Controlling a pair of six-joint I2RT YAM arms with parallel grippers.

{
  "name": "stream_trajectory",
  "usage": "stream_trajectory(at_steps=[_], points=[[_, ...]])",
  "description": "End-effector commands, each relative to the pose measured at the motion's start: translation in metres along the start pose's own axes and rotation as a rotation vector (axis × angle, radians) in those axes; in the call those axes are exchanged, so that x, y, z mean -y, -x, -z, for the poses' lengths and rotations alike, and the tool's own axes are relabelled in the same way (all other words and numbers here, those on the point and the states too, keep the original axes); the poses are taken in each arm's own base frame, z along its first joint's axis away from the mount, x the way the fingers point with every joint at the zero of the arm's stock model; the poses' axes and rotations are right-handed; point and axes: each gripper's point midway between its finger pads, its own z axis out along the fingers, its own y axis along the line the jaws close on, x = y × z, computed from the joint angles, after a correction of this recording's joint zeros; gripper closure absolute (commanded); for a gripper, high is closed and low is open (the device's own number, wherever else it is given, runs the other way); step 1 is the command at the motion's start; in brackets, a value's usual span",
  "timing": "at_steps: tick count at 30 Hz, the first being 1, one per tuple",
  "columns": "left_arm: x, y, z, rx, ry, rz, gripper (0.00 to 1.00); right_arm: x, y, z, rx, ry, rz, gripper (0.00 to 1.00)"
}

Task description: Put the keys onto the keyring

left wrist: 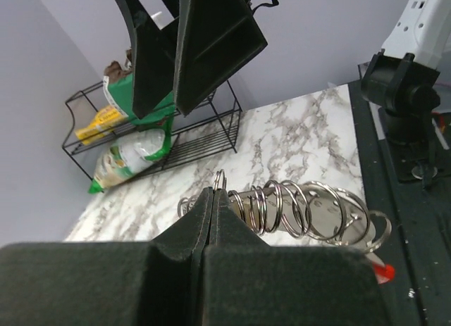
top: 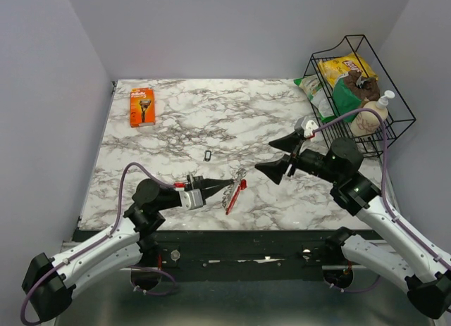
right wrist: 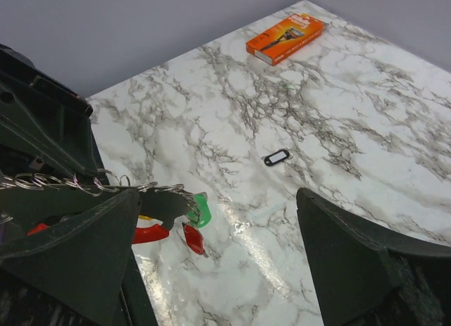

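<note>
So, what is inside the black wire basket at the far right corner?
It holds a yellow snack bag, a green bag, a white and green bag, something brown and a pale pump bottle. Their lower parts overlap, so anything beneath them is hidden.

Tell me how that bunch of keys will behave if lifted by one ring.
Probably floppy: the keys hang on linked loose rings, so they'd likely dangle and swing. Thin smooth metal may slip from the shut left hand.
</note>
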Motion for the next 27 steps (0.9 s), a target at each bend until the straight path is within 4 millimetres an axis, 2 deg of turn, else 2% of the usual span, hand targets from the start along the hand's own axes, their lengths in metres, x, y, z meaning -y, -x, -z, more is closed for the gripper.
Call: stream_trajectory(at_steps=[1, 4, 12, 18, 22, 27], points=[[-0.009, 0.009, 0.004, 0.023, 0.046, -0.194, 1.00, -0.012, 0.009, -0.002, 0.026, 0.067, 0.026, 0.00], [-0.008, 0.011, 0.004, 0.027, 0.043, -0.210, 1.00, -0.015, 0.008, -0.004, 0.021, 0.094, 0.033, 0.00], [-0.008, 0.012, 0.001, 0.026, 0.035, -0.177, 1.00, -0.039, 0.007, -0.004, 0.002, 0.252, 0.051, 0.00], [-0.013, 0.018, -0.004, 0.067, 0.080, -0.074, 1.00, -0.053, 0.009, -0.002, 0.005, 0.343, 0.048, 0.04], [-0.017, 0.027, -0.009, 0.113, 0.097, 0.000, 1.00, -0.058, 0.011, -0.004, 0.015, 0.378, 0.040, 0.07], [-0.016, 0.031, -0.017, 0.125, 0.078, 0.114, 1.00, -0.063, 0.019, -0.006, 0.047, 0.416, 0.043, 0.10]])
